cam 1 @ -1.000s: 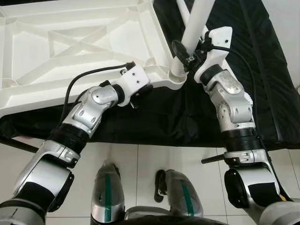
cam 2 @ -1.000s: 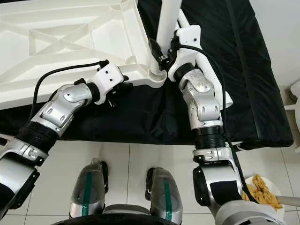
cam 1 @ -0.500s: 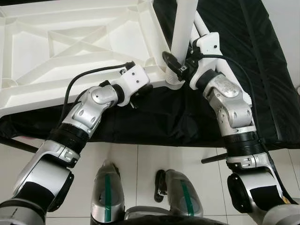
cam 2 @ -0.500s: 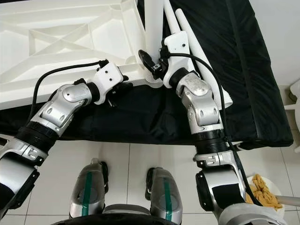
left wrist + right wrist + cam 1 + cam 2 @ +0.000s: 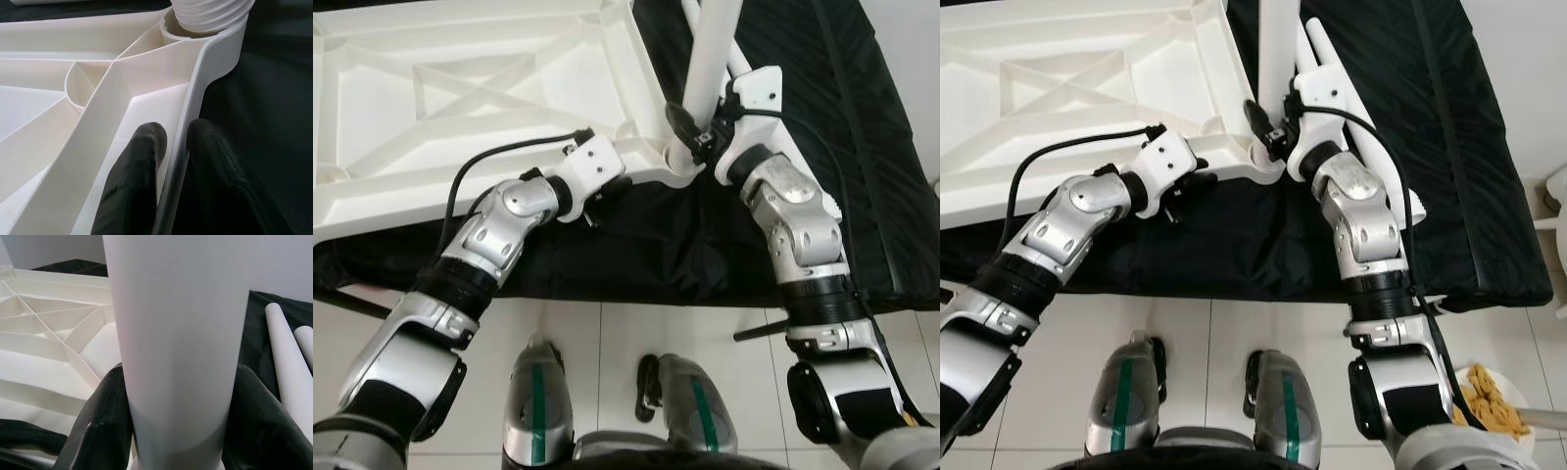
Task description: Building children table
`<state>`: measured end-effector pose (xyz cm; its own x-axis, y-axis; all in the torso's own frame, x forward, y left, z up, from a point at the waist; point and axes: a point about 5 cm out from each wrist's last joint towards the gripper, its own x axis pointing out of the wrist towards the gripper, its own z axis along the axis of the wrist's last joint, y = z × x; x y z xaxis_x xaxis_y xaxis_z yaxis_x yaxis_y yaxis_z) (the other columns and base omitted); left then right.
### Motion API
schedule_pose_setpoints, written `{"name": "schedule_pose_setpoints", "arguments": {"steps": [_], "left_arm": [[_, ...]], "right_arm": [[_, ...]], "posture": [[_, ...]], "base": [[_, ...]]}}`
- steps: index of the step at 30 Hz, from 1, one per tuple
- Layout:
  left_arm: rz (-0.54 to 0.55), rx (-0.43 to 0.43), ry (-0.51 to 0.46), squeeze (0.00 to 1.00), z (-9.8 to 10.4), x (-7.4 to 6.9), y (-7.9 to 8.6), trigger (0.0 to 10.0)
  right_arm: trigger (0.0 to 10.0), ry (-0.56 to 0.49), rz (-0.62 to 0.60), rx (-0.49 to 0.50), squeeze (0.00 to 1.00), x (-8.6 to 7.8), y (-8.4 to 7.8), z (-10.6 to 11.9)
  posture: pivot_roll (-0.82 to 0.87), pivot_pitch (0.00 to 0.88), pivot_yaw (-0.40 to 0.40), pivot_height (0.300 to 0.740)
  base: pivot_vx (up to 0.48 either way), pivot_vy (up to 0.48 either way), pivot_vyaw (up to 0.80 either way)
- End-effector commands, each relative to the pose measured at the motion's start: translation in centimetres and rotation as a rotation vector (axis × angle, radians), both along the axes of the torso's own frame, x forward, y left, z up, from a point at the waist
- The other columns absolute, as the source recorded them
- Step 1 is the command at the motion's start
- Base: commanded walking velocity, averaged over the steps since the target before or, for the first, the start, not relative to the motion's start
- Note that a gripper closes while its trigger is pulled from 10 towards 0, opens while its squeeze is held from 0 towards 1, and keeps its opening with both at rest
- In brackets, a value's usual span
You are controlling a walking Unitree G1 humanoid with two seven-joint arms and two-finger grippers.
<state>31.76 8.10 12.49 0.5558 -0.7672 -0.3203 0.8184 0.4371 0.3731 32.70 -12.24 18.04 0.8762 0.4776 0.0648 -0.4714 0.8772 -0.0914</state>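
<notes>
The white table top (image 5: pixel 460 98) lies upside down on a black cloth, ribbed underside up. A white leg (image 5: pixel 710 59) stands in the near right corner socket, leaning slightly to the right. Its ribbed lower end (image 5: pixel 205 14) sits in that socket. My right gripper (image 5: pixel 690 132) is shut on the leg just above the socket, one black finger (image 5: pixel 105 426) on each side of the tube (image 5: pixel 178 333). My left gripper (image 5: pixel 607 191) is shut on the table top's near rim (image 5: pixel 195 98), one finger (image 5: pixel 132 186) inside and one outside.
Two spare white legs (image 5: pixel 1400 186) lie on the black cloth (image 5: pixel 862 147) behind my right arm. A bucket with a yellow cloth (image 5: pixel 1489 401) stands on the tiled floor at the lower right. My feet (image 5: pixel 538 411) are close to the cloth's near edge.
The leg swung from a rightward lean to upright, then back to a slight lean, with my right gripper still on it. The left gripper has stayed on the rim.
</notes>
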Motion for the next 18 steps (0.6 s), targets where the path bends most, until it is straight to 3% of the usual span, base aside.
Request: {"name": "schedule_pose_setpoints", "arguments": {"steps": [1,11,18], "left_arm": [[-0.107,0.030,0.025,0.00,0.4,-0.4,-0.1,10.0],[-0.109,0.025,0.019,0.00,0.5,-0.4,-0.2,10.0],[-0.109,0.023,0.016,0.00,0.6,-0.5,-0.2,10.0]], "right_arm": [[10.0,0.095,-0.036,0.000,0.00,0.0,-0.6,-2.1],[10.0,0.137,-0.039,0.046,0.00,-0.1,-0.2,-3.4],[10.0,0.153,-0.018,0.027,0.00,-0.4,0.4,-4.3]], "posture": [[0.05,0.060,-0.040,0.740],[0.05,0.057,-0.042,0.740],[0.05,0.058,-0.045,0.740]], "base": [[0.000,0.000,0.00],[0.000,0.000,0.00],[0.000,0.000,0.00]]}}
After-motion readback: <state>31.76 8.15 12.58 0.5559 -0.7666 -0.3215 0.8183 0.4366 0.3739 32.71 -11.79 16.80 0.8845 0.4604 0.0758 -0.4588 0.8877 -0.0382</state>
